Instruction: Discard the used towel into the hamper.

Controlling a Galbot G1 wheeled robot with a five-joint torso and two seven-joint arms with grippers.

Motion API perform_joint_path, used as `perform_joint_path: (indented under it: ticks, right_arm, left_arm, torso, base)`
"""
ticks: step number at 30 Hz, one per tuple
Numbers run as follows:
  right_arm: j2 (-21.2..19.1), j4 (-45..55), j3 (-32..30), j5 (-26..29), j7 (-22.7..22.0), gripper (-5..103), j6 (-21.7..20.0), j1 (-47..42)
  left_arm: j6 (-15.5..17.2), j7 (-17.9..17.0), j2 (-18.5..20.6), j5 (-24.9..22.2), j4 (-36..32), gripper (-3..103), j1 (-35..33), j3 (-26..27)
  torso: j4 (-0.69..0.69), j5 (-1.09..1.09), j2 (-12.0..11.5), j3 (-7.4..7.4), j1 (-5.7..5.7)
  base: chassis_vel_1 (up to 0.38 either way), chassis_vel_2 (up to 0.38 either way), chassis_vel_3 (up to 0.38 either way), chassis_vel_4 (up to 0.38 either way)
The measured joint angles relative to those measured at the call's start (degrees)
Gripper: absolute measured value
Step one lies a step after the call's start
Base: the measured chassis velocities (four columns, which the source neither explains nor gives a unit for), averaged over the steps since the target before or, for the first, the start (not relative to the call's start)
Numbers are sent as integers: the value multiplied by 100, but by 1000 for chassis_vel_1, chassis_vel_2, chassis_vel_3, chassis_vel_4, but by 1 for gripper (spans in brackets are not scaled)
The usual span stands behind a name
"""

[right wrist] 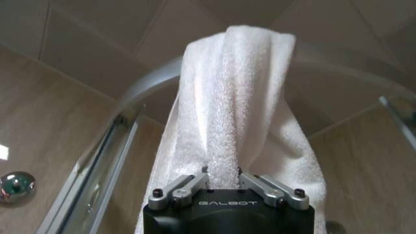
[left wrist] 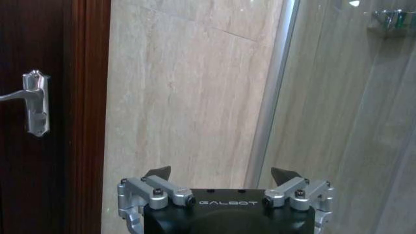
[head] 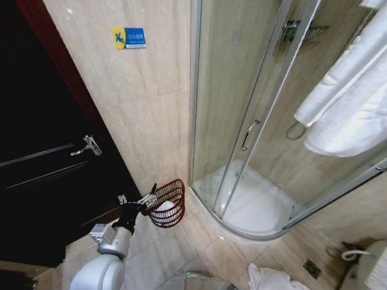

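Your right gripper (right wrist: 222, 176) is clamped on the towel (right wrist: 234, 112), well apart from the hamper (head: 169, 203); your left gripper (head: 150, 194), spread wide, is held up facing the wall; the drop is still to do.

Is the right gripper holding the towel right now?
Yes: in the right wrist view the right gripper has its fingers closed on a bunched fold of the white towel, which drapes down on both sides of it.
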State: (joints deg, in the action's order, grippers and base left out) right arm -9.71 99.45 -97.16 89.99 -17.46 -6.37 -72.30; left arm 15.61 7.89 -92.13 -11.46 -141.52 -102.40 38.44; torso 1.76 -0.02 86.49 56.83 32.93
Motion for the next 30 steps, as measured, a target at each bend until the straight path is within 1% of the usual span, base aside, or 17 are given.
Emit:
perform_joint_path:
  ticks: [4,5,6,9,10,11,13,14,16,17,18,20,23,24,25,28,30]
  right_arm:
    - [263,258,2,-21,35,8,-47,155]
    - [406,424,1,-28,47,8,-66,211]
    - [406,424,1,-28,47,8,-66,211]
    - [829,863,-29,-159,74,8,-71,192]
    - [829,863,-29,-159,74,8,-71,192]
    - [953,981,-51,-216,92,8,-71,153]
    - [1424,1309,-150,-514,156,8,-32,-89]
    - [1424,1309,-150,-514,156,8,-32,-89]
    - [1765,1540,-161,-714,183,8,-27,-217]
    - [2092,1789,-159,-824,181,8,-30,-335]
    - [2255,1933,-144,-847,170,8,-37,-393]
    - [2286,1963,-140,-851,167,8,-38,-406]
    - [2889,2494,-42,-1007,138,8,-82,-624]
    - [3027,2590,-11,-1073,139,8,-83,-667]
    - [3027,2590,-11,-1073,139,8,-83,-667]
    - [3710,3041,2,-1227,180,8,-57,-978]
    - [3779,3086,-5,-1240,191,8,-50,-1017]
  left_arm:
    - [0,0,0,0,0,100,0,0]
    - [0,0,0,0,0,100,0,0]
    - [0,0,0,0,0,100,0,0]
    - [0,0,-1,0,0,100,0,0]
    - [0,0,-1,0,0,100,0,0]
    - [0,0,0,1,0,100,0,0]
    - [0,0,0,0,0,100,0,0]
    - [0,0,0,0,0,100,0,0]
    - [0,0,0,0,0,100,0,0]
    - [0,0,-1,0,0,100,0,0]
    - [0,0,-1,0,0,100,0,0]
    - [0,0,-1,0,0,100,0,0]
    - [0,0,0,0,0,100,0,0]
    - [0,0,0,0,0,100,0,0]
    - [0,0,0,0,0,100,0,0]
    - [0,0,0,1,0,100,0,0]
    - [0,0,-1,0,0,100,0,0]
  torso:
    - [0,2,0,0,0]
    - [0,1,0,0,0]
    - [0,1,0,0,0]
    - [1,1,0,0,0]
    - [1,1,0,0,0]
    - [0,1,0,0,0]
    - [1,0,0,0,0]
    - [1,0,0,0,0]
    - [1,3,0,0,0]
    - [0,3,0,0,0]
    - [-1,4,0,0,0]
    - [-1,5,0,0,0]
    - [1,4,0,1,1]
    - [1,1,0,1,1]
    - [1,1,0,1,1]
    - [0,0,0,1,1]
    - [0,0,0,0,1]
  base:
    - [0,0,0,0]
    - [0,0,0,0]
    - [0,0,0,0]
    - [0,0,0,0]
    - [0,0,0,0]
    - [0,0,0,0]
    - [0,0,0,0]
    - [0,0,0,0]
    - [0,0,0,0]
    - [0,0,0,0]
    - [0,0,0,0]
    - [0,0,0,0]
    - [0,0,0,0]
    - [0,0,0,0]
    - [0,0,0,0]
    - [0,0,0,0]
    - [0,0,0,0]
